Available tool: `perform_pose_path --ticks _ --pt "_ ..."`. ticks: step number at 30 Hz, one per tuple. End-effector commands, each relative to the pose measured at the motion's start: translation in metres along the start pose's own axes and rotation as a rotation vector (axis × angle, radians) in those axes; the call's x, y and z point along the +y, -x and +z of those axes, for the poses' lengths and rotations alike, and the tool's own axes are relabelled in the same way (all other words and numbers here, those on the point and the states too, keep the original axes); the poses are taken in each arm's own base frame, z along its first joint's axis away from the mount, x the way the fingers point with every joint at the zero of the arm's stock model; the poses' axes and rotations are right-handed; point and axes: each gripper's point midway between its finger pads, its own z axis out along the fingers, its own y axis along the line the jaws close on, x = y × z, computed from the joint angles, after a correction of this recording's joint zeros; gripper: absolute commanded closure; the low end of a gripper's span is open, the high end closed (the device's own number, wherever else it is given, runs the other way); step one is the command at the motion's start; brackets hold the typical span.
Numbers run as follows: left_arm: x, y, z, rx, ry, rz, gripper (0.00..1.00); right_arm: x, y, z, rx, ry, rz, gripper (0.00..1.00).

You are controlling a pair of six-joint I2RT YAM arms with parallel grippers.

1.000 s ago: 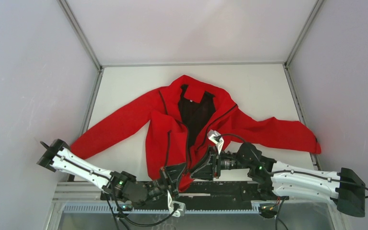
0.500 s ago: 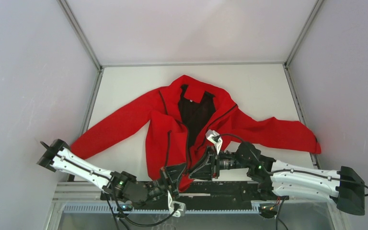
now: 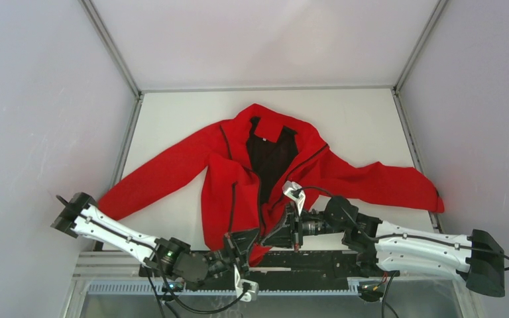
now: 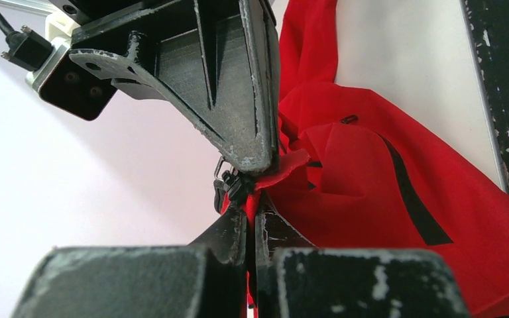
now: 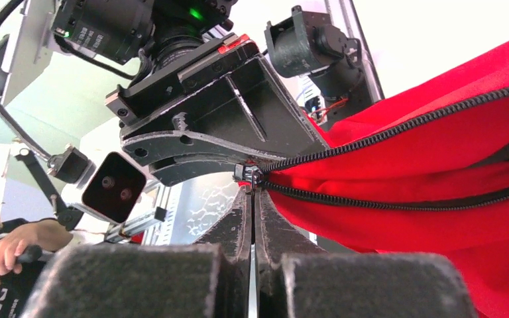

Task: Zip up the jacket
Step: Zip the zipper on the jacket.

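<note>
The jacket (image 3: 238, 179) lies spread beyond both grippers, with its hem (image 4: 288, 165) at their tips. The left gripper (image 4: 250, 218) pinches the hem just under the zipper slider (image 5: 247, 176), probably to anchor it. The right gripper (image 5: 253, 199), opposite, is pressed together on the slider, ready to pull.

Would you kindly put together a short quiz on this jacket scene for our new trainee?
1. True or false: the jacket is zipped right up to its collar.
2. Where do the left gripper and the right gripper meet? A: at the collar. B: at the jacket's bottom, by the foot of the zipper. C: on a sleeve cuff.
3. Fill in: the right gripper is shut on the zipper's ____.
Key: 1 false, as the black lining shows between the open fronts; 2 B; 3 slider.
</note>
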Motion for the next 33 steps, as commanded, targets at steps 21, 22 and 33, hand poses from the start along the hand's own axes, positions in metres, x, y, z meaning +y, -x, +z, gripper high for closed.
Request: perform_pose_path --ticks 21,22,33 --pt "0.03 0.068 -0.01 -0.138 0.01 -0.02 1.0 -0.09 0.027 -0.039 -0.072 -0.648 -0.213 1.0" --pt "0.031 0.07 -0.011 -0.14 0.01 -0.018 1.0 -0.093 0.028 -0.04 -0.076 -0.669 -0.219 1.0" --pt "0.039 0.093 -0.012 -0.192 0.028 -0.009 1.0 -0.134 0.038 -0.067 -0.115 -0.982 -0.307 1.0"
